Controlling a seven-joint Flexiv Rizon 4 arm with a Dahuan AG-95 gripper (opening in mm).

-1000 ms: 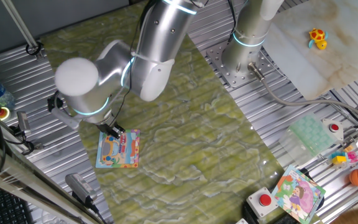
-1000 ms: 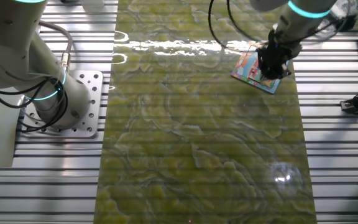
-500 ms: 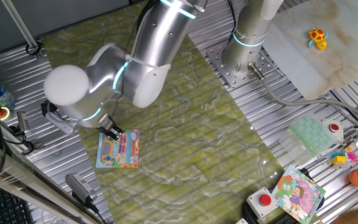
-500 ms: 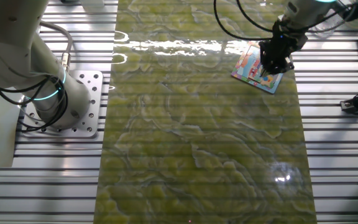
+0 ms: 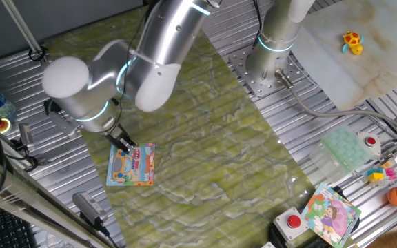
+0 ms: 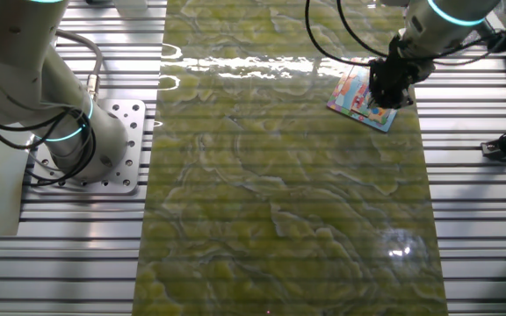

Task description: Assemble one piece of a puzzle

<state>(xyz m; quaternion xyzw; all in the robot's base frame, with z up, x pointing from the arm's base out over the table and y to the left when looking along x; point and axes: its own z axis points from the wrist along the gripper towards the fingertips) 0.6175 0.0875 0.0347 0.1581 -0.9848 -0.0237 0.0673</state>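
- My gripper sits at the puzzle's top edge, near its upper-left corner in one fixed view.
- From my gripper the puzzle spreads toward 5 o'clock in that view; in the other fixed view my gripper is over the board's right part, and the puzzle runs off toward 9 o'clock.
- The puzzle lies flat on the green worktop, slightly skewed, sides nearly square, so no real long axis.
- The piece: too small to pick out; I judge it sits at or under my fingertips, but I can't confirm.
- Jaws: close together, tips dark and tiny; cannot tell if they're clamped on the piece or just closed.
- Only one arm is working here, so it's the near one.
- Next move likely a small press or shift straight down onto the board, judging by the tip over the border.
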